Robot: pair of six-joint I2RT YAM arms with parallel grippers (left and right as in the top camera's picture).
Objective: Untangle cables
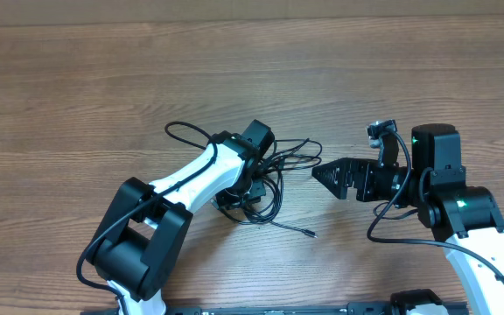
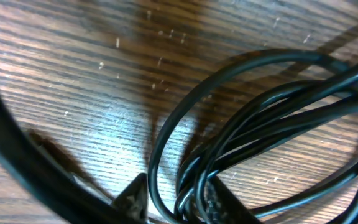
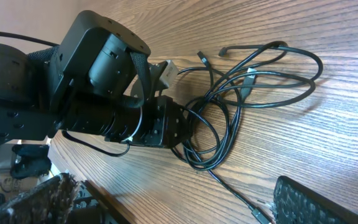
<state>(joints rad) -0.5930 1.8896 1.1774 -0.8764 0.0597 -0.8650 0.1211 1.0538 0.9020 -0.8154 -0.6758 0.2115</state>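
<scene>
The cables (image 1: pixel 280 166) are thin black cords bunched in loops at the table's middle. Loops trail right and a plug end (image 1: pixel 309 234) trails toward the front. My left gripper (image 1: pixel 248 191) is down on the bunch. In the left wrist view its fingers (image 2: pixel 178 202) are close together with several strands (image 2: pixel 253 118) between them. My right gripper (image 1: pixel 322 173) is open and empty, just right of the bunch and pointing at it. The right wrist view shows its wide-spread fingers (image 3: pixel 179 205), the bunch (image 3: pixel 241 99) and the left gripper (image 3: pixel 166 127) on it.
The wooden table (image 1: pixel 77 79) extends all around. The left arm's white and black links (image 1: pixel 147 227) lie front left, with its own thicker wire (image 1: pixel 191 171) along them. The right arm's body (image 1: pixel 453 201) stands at front right.
</scene>
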